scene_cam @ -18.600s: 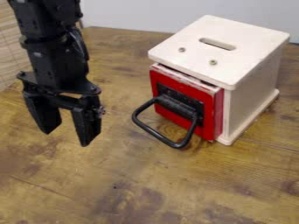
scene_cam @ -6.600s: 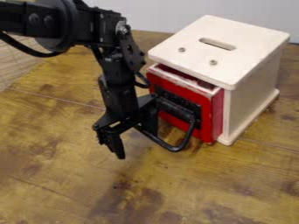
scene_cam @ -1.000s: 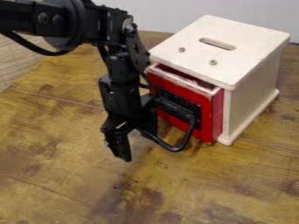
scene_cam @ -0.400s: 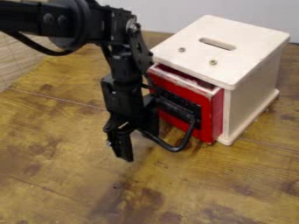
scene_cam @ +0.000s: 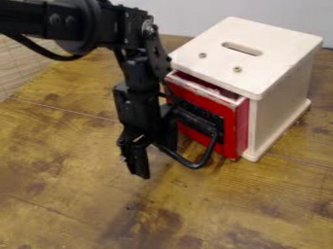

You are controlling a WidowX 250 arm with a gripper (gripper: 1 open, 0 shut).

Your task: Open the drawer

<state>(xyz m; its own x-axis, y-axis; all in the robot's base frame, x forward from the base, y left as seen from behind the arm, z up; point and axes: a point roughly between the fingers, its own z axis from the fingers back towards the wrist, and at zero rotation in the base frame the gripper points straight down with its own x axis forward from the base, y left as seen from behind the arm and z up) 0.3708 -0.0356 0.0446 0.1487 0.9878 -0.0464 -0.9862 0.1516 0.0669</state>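
Observation:
The drawer has a red front with a black panel and sits in the cream-white box at the right. Its red front stands slightly out from the box. Its black loop handle slopes down toward the table in front of it. My black arm comes in from the upper left. The gripper points straight down, close to the left side of the handle loop, with its tips near the table. I see the fingers apart, one at the left front and one at the right back, with the handle passing through their gap. Contact with the handle is not visible.
The box's cream top has a slot and two small screws. The worn wooden table spreads to the left and front of the box. A pale woven surface lies at the far left edge.
The gripper has edged slightly right toward the handle's left side and turned a little more edge-on. The drawer and handle have not moved.

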